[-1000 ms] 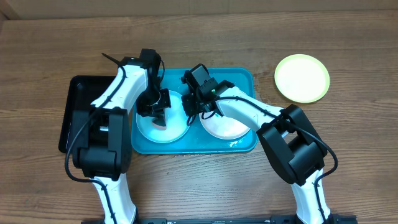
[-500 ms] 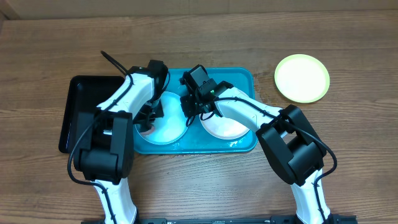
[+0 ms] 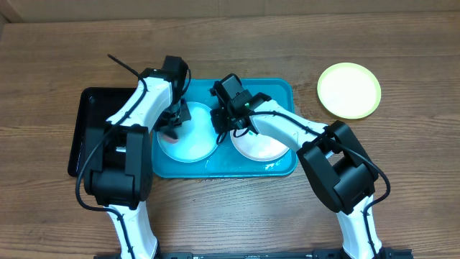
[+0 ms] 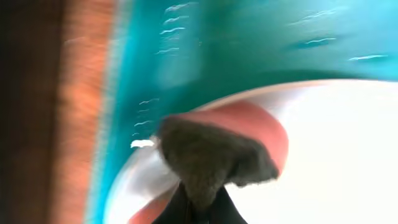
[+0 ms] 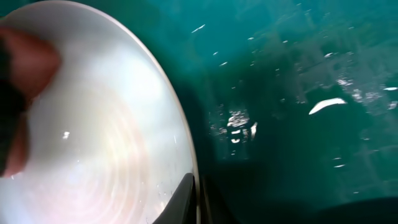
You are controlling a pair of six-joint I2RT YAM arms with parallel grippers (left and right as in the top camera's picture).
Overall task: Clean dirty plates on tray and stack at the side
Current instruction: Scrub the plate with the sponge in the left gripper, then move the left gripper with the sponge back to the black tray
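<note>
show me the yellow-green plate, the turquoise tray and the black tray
yellow-green plate (image 3: pixel 349 90), overhead view, middle of the plate
turquoise tray (image 3: pixel 223 167), overhead view, bare strip along its near edge
black tray (image 3: pixel 86 111), overhead view, bare floor near its far left corner

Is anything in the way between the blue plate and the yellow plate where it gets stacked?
Yes. The white plate lies on the tray between the light blue plate and the yellow-green plate, with the right arm over it.
</note>
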